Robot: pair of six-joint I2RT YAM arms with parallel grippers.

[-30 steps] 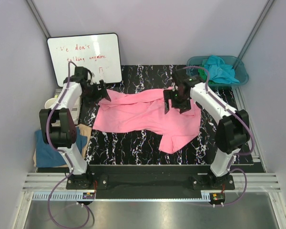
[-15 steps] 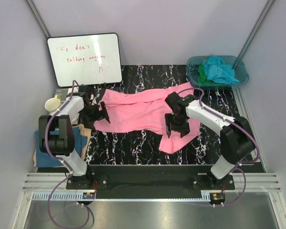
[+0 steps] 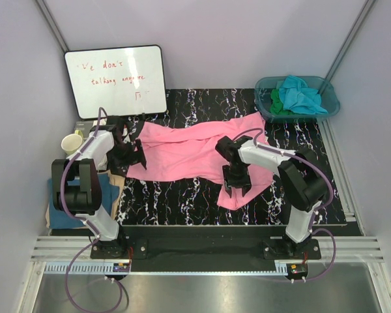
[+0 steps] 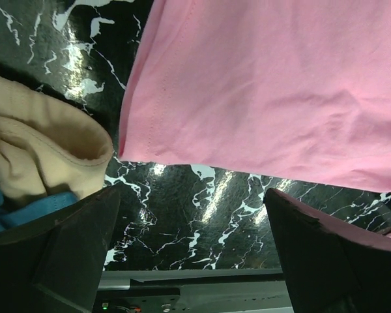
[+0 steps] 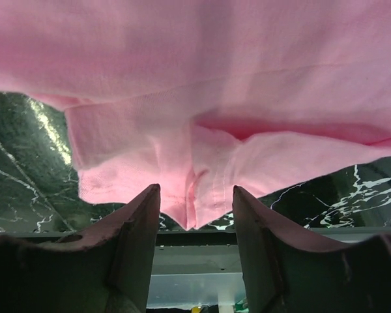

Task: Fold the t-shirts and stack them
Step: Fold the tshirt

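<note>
left gripper (image 4: 190,194) is spread wide with nothing gripped, pink t-shirt (image 4: 260,85) hem just ahead; right gripper (image 5: 197,191) is parted less, a pink fold sat between, not pinched

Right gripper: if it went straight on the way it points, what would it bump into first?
Probably the pink shirt: a bunched fold lies just ahead of the right gripper, between its open jaws.

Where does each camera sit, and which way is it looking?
Top external: above and behind, looking down on the table; left arm and right arm show.
Left wrist: on the left arm, facing the edge of the pink t-shirt; left pincer shows, open.
Right wrist: on the right arm, facing its rumpled edge; right pincer shows.
Shared: the pink t-shirt.
</note>
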